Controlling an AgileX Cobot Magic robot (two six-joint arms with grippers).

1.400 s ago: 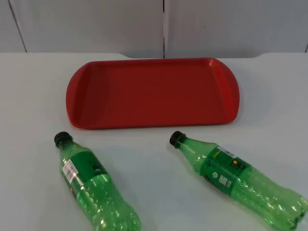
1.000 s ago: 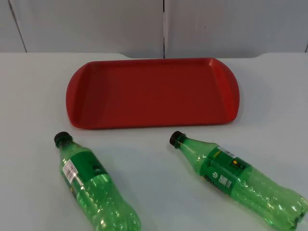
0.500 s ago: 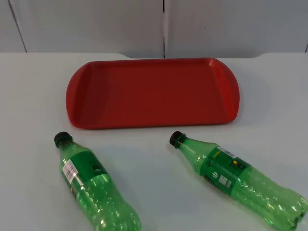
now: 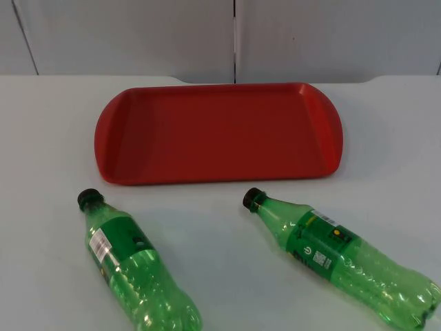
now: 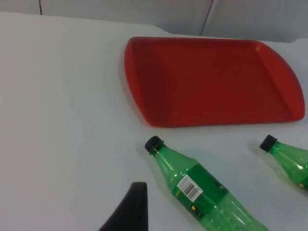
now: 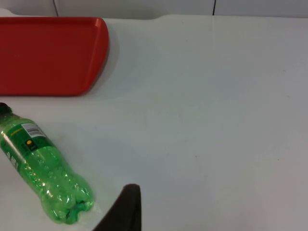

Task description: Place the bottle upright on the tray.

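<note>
- We see two green bottles, both lying on their sides on the white table [image 4: 220,234], neither on the tray.
- The left bottle [image 4: 134,265] lies in the lower left of the top view. Its black cap [image 4: 89,199] points up and left towards the tray's near edge, and its base reaches the lower edge of the frame.
- It carries a green label with a white barcode patch [image 4: 101,246] facing up.
- The right bottle [image 4: 337,255] lies in the lower right of the top view. Its black cap [image 4: 253,197] is just short of the tray's near rim, and its base points to the lower right corner.
- Its green label shows a yellow mark [image 4: 337,232] and small white print.
- The two bottles lie well apart and roughly parallel.
- The red tray [image 4: 220,131] sits across the middle of the top view, flat on the table, with its long side towards us and a raised, rounded rim.
- In the left wrist view the left hand [image 5: 130,207] hangs above the table beside the left bottle [image 5: 197,187], apart from it. We cannot tell whether it is released or clenched.
- In the right wrist view the right hand [image 6: 122,209] hangs above the table near the base of the right bottle [image 6: 41,168], not touching it. Its state we cannot tell either.
- Behind the tray, the table ends at the grey partition wall [image 4: 138,34].
</note>
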